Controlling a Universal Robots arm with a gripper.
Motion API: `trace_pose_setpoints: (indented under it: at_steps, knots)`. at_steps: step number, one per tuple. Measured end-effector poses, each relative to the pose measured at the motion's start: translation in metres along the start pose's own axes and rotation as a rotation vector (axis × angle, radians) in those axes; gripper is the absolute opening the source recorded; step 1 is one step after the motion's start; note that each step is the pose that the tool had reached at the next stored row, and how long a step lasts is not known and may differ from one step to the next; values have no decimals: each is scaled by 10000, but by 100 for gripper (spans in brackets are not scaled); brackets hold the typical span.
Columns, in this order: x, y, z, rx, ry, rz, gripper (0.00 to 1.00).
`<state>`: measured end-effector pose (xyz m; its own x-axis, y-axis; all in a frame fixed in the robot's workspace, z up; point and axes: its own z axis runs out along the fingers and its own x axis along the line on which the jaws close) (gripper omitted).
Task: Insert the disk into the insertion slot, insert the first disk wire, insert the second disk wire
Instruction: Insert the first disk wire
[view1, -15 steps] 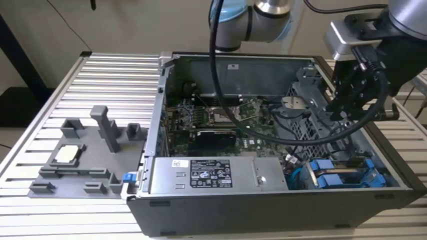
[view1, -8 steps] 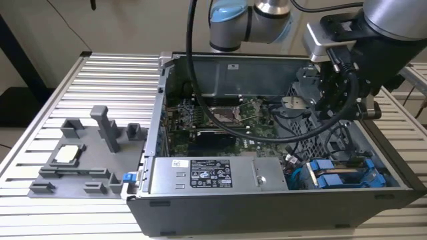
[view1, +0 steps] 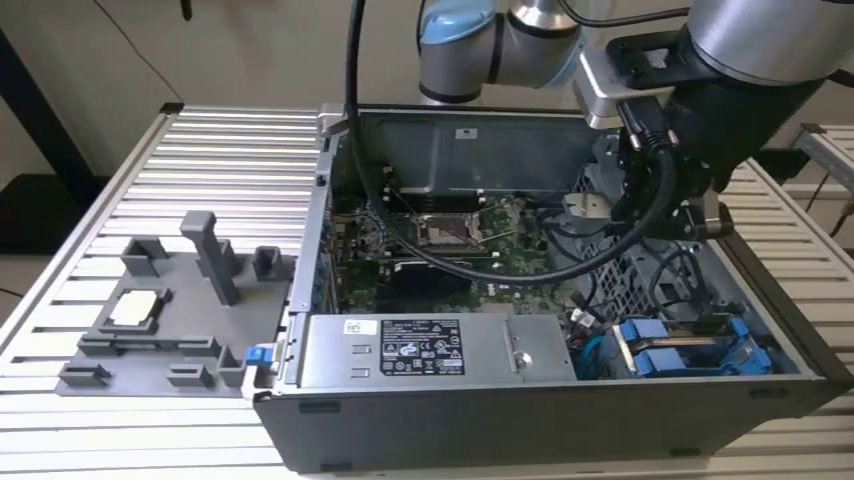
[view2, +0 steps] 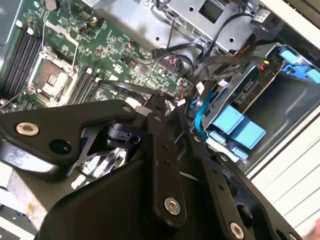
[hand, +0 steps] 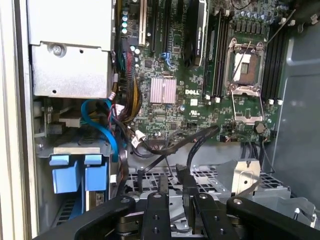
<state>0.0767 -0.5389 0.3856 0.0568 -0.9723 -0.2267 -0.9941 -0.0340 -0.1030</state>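
Mostly hidden disk (view1: 667, 358), hand (hand: 174, 199) cut off

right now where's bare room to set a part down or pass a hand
Bare slatted table lies beyond the grey fixture tray, at the exterior view's left of the open case. A strip in front of the tray is also free. Crowded: cables around the disk, below the arm.

Blue-framed disk (hand: 77, 176) in the insertion slot (hand: 75, 149)

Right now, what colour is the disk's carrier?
The disk's carrier is bright blue, best seen in the first wrist view.
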Motion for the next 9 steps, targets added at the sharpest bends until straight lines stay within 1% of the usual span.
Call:
trace_pose_setpoints:
  at_steps: [5,7,9]
  knots:
    - [-58,10,39,-37,-9,-156,26]
    - [-74,12,47,-60,6,-244,26]
    - [-81,13,52,-89,37,-329,26]
